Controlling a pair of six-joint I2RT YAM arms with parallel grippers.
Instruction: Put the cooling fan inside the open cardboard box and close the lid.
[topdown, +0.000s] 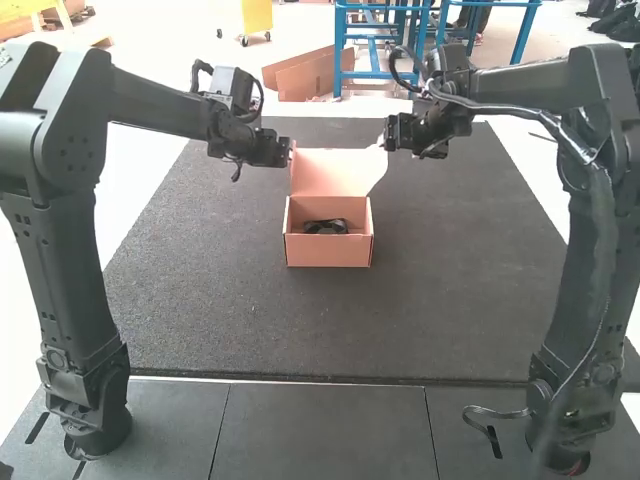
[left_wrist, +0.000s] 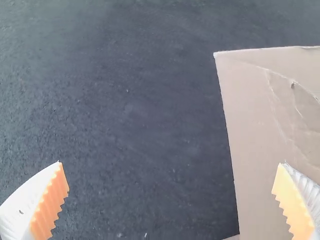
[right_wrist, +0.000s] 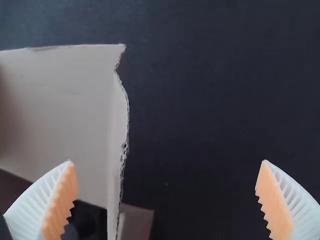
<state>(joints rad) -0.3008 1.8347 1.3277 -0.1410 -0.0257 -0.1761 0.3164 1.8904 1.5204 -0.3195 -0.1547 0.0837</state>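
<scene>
High view: fan (topdown: 326, 226) inside box (topdown: 328, 245).

The cardboard box (topdown: 328, 247) is small, low and pale brown. It sits square on the dark mat (topdown: 450, 280) near the middle of the worktop, with its plain front wall facing the camera and its top open. The lid (topdown: 335, 172) is hinged along the rear wall and stands raised behind the opening, roughly upright, its plain inner face turned forward. The lid's upper right corner is whitish, and in the right wrist view one of its side edges (right_wrist: 122, 100) looks ragged. The cooling fan (topdown: 327, 227) is a dark, flat shape lying on the floor of the box, below the rim; its details cannot be made out
</scene>
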